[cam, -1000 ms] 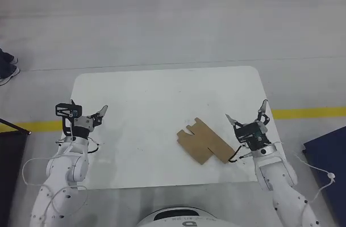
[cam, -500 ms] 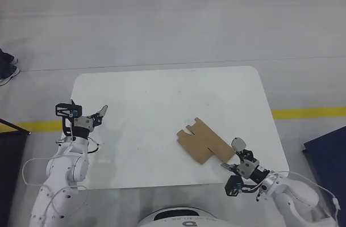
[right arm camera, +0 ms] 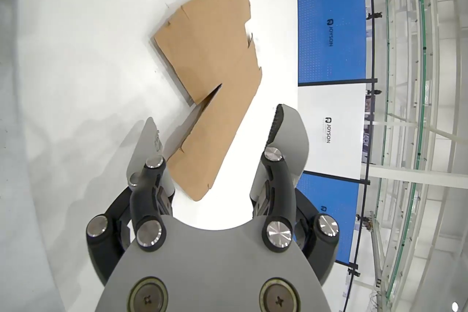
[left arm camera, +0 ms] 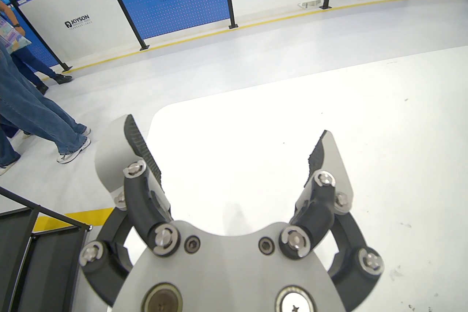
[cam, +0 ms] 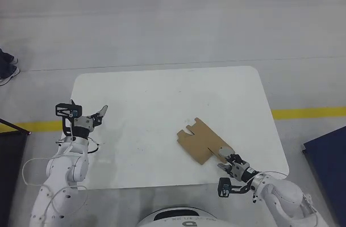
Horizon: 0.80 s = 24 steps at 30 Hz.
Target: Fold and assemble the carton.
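Right gripper (right arm camera: 215,117) spread wide, fingers either side of the flat carton's (right arm camera: 212,50) near corner, near the table's (cam: 161,96) front edge, left gripper (left arm camera: 226,141) spread, well apart

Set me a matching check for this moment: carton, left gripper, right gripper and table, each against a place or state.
Things:
1. carton
2. left gripper
3. right gripper
4. table

Places or states:
A. open, at the carton's near end
B. brown, lying on the table
C. white, with rounded corners
D. open, over bare tabletop, away from the carton

Pairs: 1-B, 2-D, 3-A, 4-C
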Each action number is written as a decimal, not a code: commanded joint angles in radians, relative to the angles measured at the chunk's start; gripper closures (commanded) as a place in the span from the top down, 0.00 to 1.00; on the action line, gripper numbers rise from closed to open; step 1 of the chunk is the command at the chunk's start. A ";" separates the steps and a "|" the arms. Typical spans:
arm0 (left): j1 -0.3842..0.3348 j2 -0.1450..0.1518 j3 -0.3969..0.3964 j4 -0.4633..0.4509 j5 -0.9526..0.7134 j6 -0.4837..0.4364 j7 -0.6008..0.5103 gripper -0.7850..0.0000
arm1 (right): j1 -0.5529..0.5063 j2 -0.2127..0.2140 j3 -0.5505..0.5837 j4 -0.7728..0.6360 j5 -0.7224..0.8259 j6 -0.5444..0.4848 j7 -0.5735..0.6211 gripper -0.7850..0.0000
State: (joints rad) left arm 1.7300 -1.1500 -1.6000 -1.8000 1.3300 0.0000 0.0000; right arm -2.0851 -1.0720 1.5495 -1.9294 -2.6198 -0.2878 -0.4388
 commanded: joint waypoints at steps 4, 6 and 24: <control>0.000 0.000 0.000 0.000 0.000 0.000 0.000 1.00 | 0.028 0.000 -0.011 0.022 -0.027 0.002 0.067 0.52; 0.000 0.000 0.000 0.000 0.000 0.000 0.000 1.00 | 0.034 0.000 -0.016 0.025 -0.037 0.006 0.091 0.54; 0.000 0.000 0.000 0.000 0.000 0.000 0.000 1.00 | 0.204 -0.020 -0.149 0.111 -0.065 0.009 0.317 0.52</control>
State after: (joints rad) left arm 1.7300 -1.1500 -1.6000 -1.8000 1.3300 0.0000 0.0000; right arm -1.8906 -1.0907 1.4082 -1.8228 -2.6846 -0.2783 -0.1294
